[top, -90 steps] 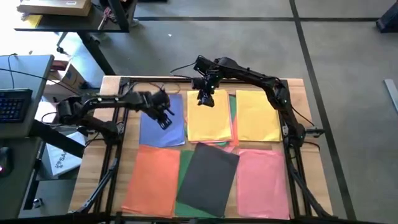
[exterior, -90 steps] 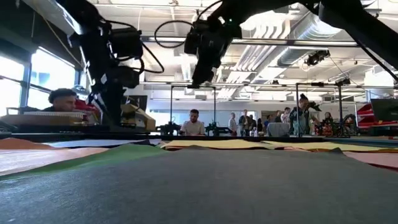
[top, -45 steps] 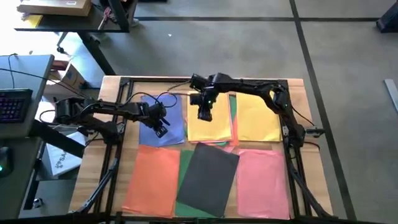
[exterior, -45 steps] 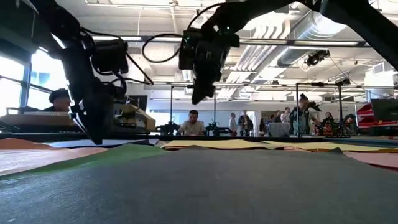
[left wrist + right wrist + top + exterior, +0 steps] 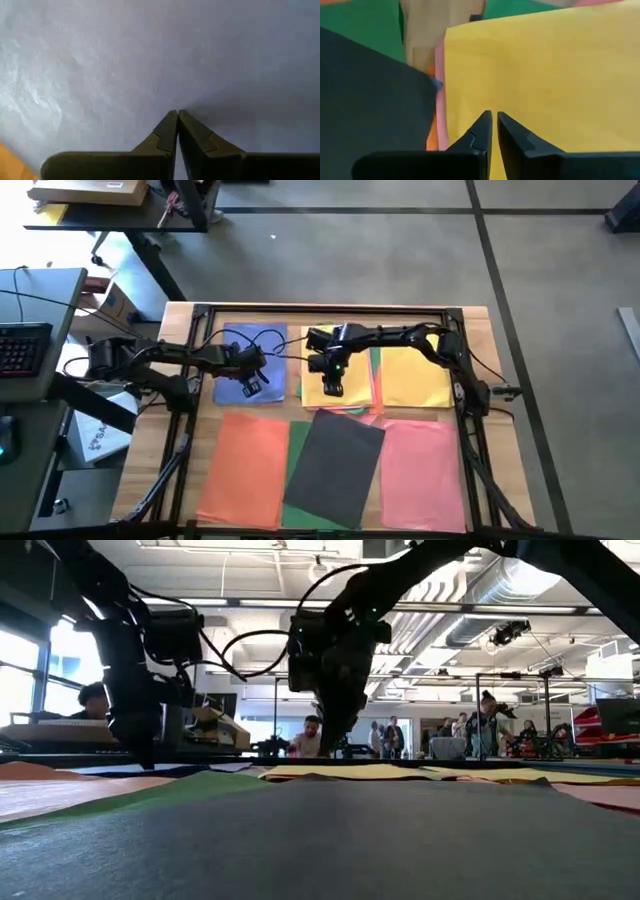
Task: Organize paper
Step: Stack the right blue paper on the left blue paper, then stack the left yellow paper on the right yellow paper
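Observation:
Coloured paper sheets lie flat on the wooden table. A blue sheet [image 5: 240, 350] and two yellow sheets [image 5: 350, 370] [image 5: 415, 375] form the far row. Orange [image 5: 245, 470], green [image 5: 297, 445], dark grey [image 5: 335, 465] and pink [image 5: 420, 470] sheets lie nearer, and the grey one overlaps the green. My left gripper [image 5: 253, 383] is shut and low on the blue sheet [image 5: 150, 60]. My right gripper [image 5: 333, 387] is shut and low over the left yellow sheet [image 5: 545, 75], near its near edge. My left gripper presses its shut fingertips [image 5: 170, 122] down on the blue sheet's near part [image 5: 176, 102], coming from above at a slant. The sheet lies flat on the table. My right gripper's shut fingertips [image 5: 482, 122] point down at the yellow sheet's near left corner area [image 5: 492, 102]; I cannot tell whether they touch it.
A black frame rail [image 5: 320, 308] runs along the table's far edge, and arm bases stand at both sides. Bare wood [image 5: 293, 370] shows between the blue and yellow sheets. Beyond the table are desks and people [image 5: 312, 737].
My left gripper has come down onto the blue sheet and moved toward the table's left edge. The sheet has slid a little left and far, opening a strip of wood beside the yellow and orange sheets. My right gripper has moved toward the near edge and down.

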Available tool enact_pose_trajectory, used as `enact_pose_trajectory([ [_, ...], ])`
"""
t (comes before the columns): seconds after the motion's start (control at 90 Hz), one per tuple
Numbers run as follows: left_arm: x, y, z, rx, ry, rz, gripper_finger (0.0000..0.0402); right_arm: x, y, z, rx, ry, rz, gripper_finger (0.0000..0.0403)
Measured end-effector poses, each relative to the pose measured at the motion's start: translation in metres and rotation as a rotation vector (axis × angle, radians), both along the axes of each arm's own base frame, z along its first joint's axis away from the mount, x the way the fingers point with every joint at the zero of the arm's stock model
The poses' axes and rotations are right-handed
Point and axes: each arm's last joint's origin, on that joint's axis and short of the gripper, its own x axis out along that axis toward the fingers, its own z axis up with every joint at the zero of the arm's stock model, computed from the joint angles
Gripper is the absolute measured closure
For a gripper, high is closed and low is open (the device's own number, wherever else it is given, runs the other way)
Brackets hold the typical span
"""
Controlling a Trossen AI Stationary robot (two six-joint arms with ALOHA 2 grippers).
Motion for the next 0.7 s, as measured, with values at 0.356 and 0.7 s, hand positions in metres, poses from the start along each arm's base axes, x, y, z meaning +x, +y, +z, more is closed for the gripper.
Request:
enact_pose_trajectory([
  [0.356, -0.001, 0.001, 0.017, 0.034, -0.013, 0.114, 0.0401, -0.012, 0.003, 0.061, -0.145, -0.184, 0.143, 0.0403],
  [0.7, 0.021, -0.011, 0.065, 0.091, -0.239, 0.114, 0.0401, -0.067, 0.021, 0.091, -0.213, -0.306, 0.139, 0.0403],
])
